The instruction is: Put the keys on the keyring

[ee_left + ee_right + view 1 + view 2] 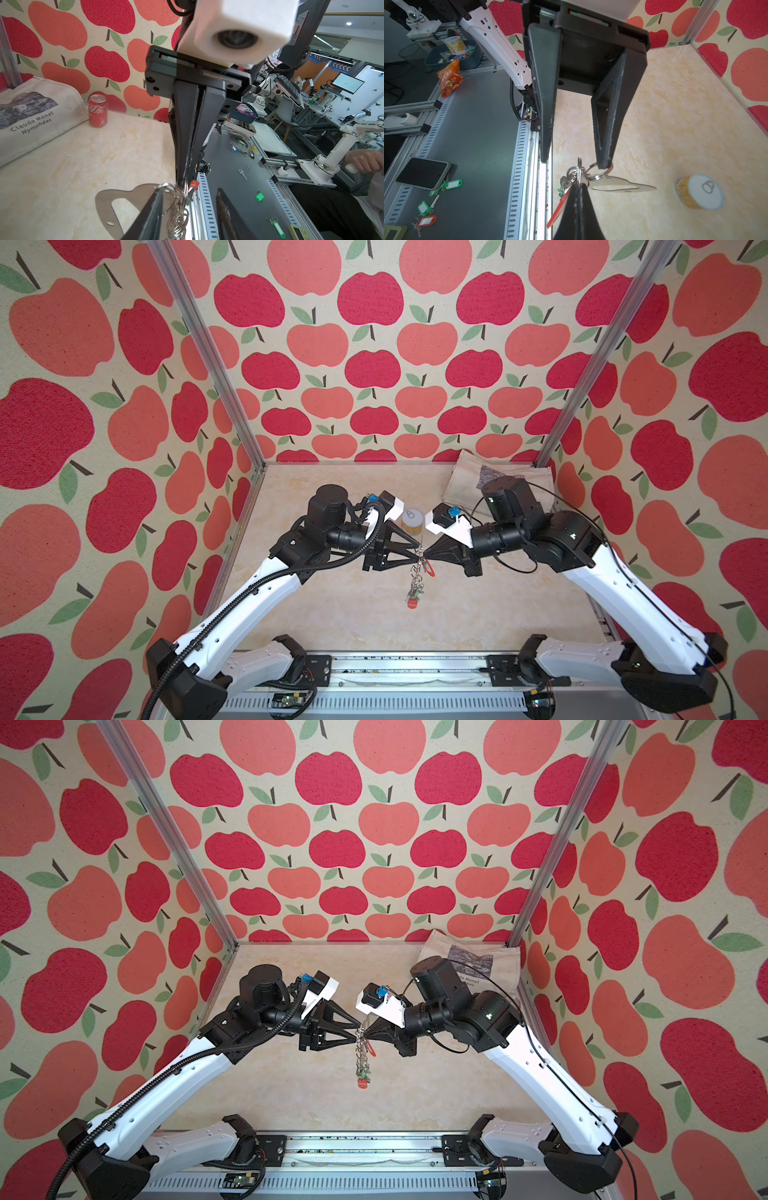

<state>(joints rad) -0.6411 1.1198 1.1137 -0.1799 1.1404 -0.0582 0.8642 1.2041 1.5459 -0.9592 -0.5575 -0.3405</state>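
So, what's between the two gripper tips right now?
The keyring's rings and a red-tagged key hang between the left gripper and right gripper, in both top views.

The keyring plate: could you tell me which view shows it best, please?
Left wrist view: the keyring plate shows its flat face and handle slot. The right wrist view sees the plate obliquely; both top views show only dangling rings.

R gripper (578, 187) jaws pinch red-tag key (557, 210) by keyring (623, 186); L gripper (575, 162) jaws apart.
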